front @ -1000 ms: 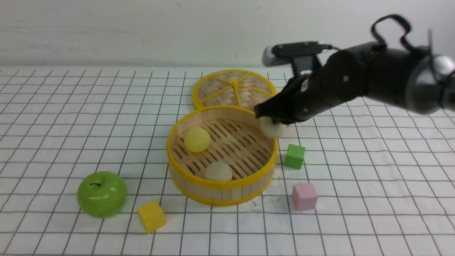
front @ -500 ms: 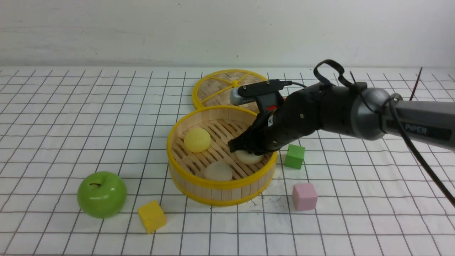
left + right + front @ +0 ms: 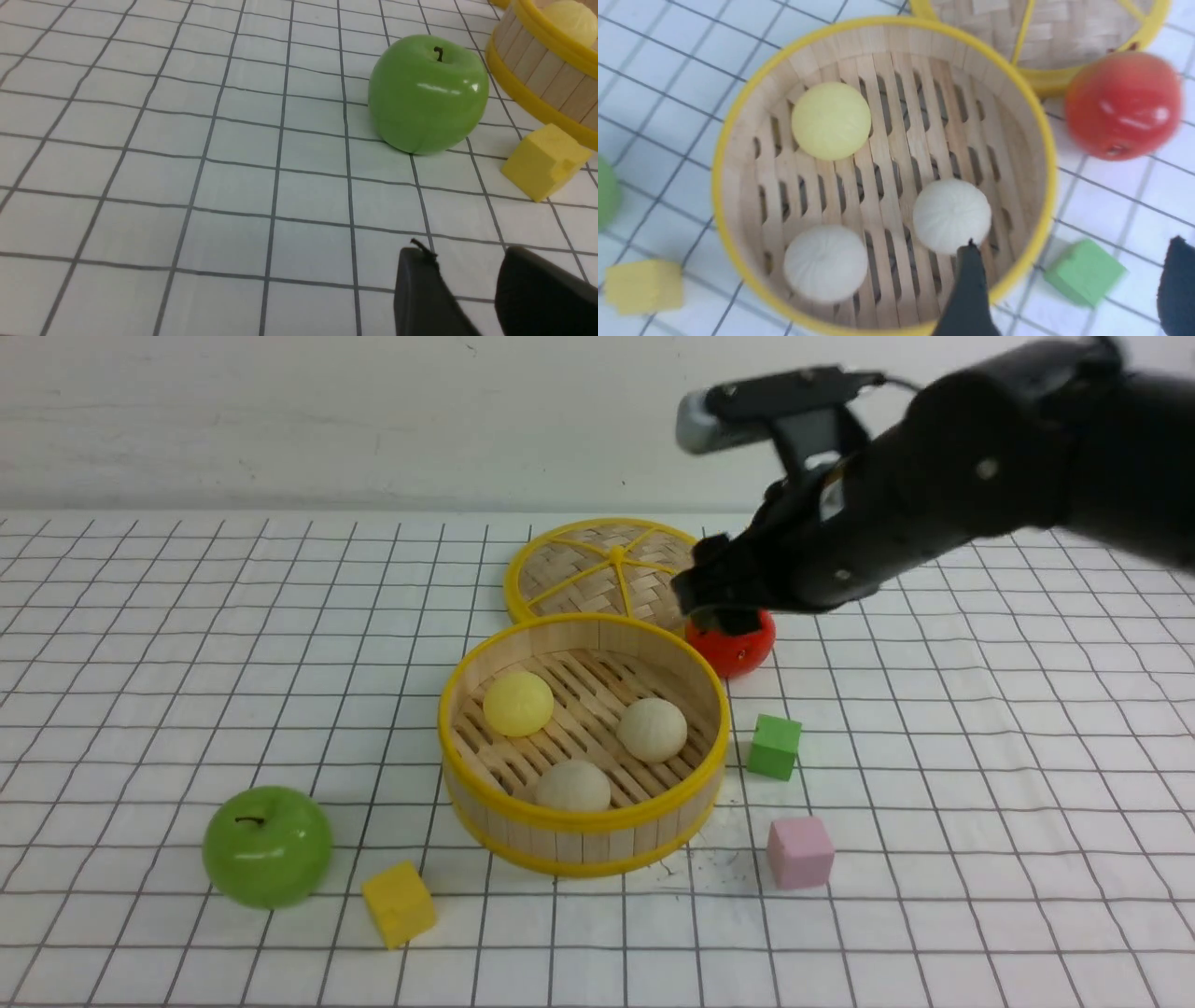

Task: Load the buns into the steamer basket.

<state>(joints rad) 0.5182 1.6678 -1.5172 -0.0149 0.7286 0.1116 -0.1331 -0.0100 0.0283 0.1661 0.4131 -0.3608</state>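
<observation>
The steamer basket [image 3: 485,793] stands mid-table, also in the right wrist view [image 3: 738,116]. Inside lie three buns: a pale yellow one [image 3: 518,703] [image 3: 831,120], a cream one at the front [image 3: 572,786] [image 3: 825,262] and a cream one on the right [image 3: 652,729] [image 3: 951,215]. My right gripper [image 3: 719,602] [image 3: 1073,280] is open and empty, raised above the basket's far right rim. My left gripper [image 3: 467,275] is open and empty, low over the cloth short of the green apple [image 3: 429,93]; the arm is out of the front view.
The flat woven lid [image 3: 611,569] lies behind the basket. A red apple [image 3: 733,644] sits by its right rim. A green cube [image 3: 774,746] and pink cube [image 3: 800,851] lie right of the basket. The green apple [image 3: 268,847] and a yellow cube [image 3: 399,903] lie front left.
My right gripper lowered the cream bun into the basket, let go of it and rose up and back. The bun now lies on the basket's right side.
</observation>
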